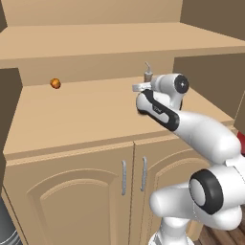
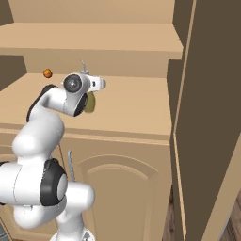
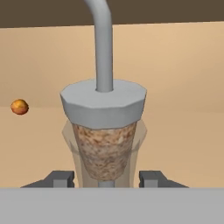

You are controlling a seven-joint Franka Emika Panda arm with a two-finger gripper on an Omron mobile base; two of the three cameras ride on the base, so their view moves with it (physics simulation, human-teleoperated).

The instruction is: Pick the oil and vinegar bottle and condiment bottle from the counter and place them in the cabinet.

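My gripper (image 3: 105,178) is shut on the neck of the oil and vinegar bottle (image 3: 105,148), just under its cork and grey collar, with the bent metal spout (image 3: 101,43) rising above. From the right base view the olive-green body (image 2: 91,103) hangs below the hand (image 2: 96,84), over the cabinet's lower shelf (image 2: 136,103). In the left base view the spout (image 1: 148,71) pokes up behind the gripper (image 1: 142,87), above the shelf (image 1: 86,115). I cannot tell whether the bottle touches the shelf. The condiment bottle and the counter are out of view.
A small orange round thing (image 1: 55,83) (image 2: 47,73) (image 3: 19,106) lies at the back left of the shelf. Another shelf (image 1: 119,43) runs overhead. Two arched doors with metal handles (image 1: 124,177) are below. A tall side panel (image 2: 207,117) stands at the right.
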